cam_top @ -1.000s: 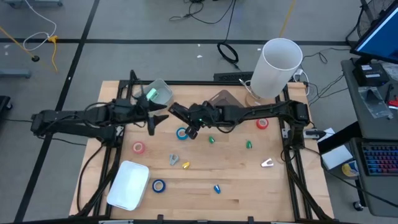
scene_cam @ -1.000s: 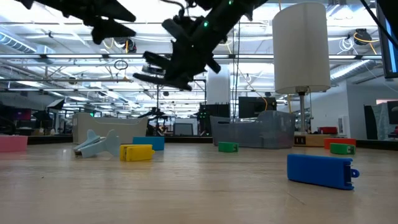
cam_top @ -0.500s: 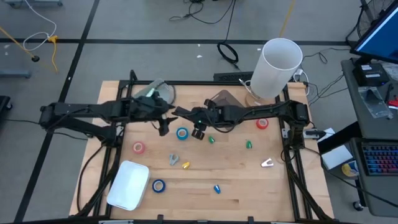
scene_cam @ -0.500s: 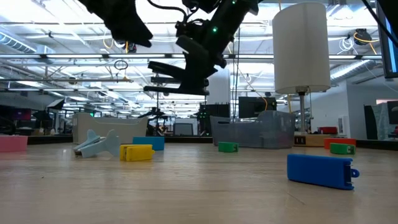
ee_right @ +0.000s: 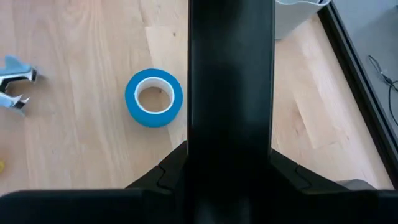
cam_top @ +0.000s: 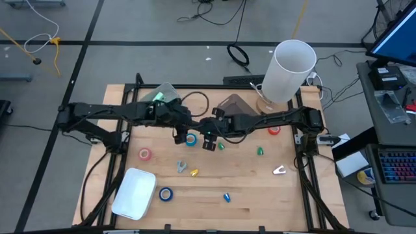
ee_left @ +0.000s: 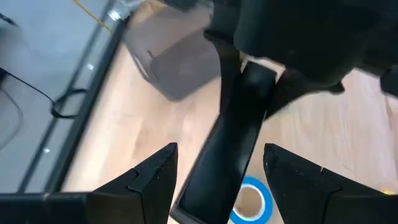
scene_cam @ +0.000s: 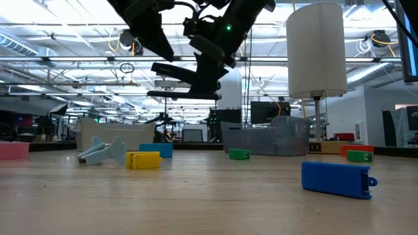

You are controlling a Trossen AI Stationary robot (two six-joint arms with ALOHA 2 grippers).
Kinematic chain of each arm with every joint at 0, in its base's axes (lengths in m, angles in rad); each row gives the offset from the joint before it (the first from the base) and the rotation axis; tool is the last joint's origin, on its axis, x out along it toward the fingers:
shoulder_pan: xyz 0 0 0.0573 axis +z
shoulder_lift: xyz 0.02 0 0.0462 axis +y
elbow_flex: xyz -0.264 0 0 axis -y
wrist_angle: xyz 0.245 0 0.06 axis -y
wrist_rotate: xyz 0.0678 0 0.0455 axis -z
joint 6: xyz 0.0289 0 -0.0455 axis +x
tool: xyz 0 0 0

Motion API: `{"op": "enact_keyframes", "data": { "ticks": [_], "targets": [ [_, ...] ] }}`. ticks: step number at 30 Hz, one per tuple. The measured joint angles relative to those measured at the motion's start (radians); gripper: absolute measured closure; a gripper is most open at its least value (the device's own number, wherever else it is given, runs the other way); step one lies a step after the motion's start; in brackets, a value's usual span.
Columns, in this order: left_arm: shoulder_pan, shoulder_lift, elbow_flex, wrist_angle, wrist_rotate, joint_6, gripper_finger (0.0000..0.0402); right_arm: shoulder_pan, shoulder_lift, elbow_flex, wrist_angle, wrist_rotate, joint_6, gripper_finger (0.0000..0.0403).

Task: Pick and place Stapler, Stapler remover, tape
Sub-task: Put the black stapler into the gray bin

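The right claw [cam_top: 207,136] hangs over the middle of the table, pinching a long black stapler [ee_right: 230,74] whose free end reaches toward the left claw [ee_left: 219,150]. The left claw is spread wide, its fingers [ee_left: 155,180] on either side of that end; whether they touch it I cannot tell. A blue tape roll [ee_right: 153,98] lies flat on the wood just below and between both claws, apart from them
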Motion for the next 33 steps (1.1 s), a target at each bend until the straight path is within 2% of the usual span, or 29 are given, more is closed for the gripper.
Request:
{"op": "enact_keyframes", "data": {
  "ticks": [13, 20, 23, 28, 33],
  "targets": [
    [-0.002, 0.127, 0.032, -0.032, 0.044, 0.014, 0.0167, 0.032, 0.000, 0.000, 0.005, -0.003, 0.000, 0.0280],
    [0.000, 0.154, 0.032, -0.049, 0.093, -0.008, 0.0169, 0.048, 0.000, 0.000, 0.010, -0.006, 0.000, 0.0280],
    [0.000, 0.156, 0.032, -0.058, 0.111, -0.009, 0.0189, 0.053, 0.000, 0.000, 0.017, -0.006, 0.005, 0.0280],
    [-0.002, 0.158, 0.032, -0.077, 0.200, 0.016, 0.0272, 0.058, 0.000, -0.002, 0.028, -0.023, -0.022, 0.0281],
    [-0.001, 0.158, 0.031, -0.082, 0.223, 0.008, 0.0273, 0.065, 0.000, -0.002, 0.040, -0.048, -0.007, 0.0270]
  ]
}}
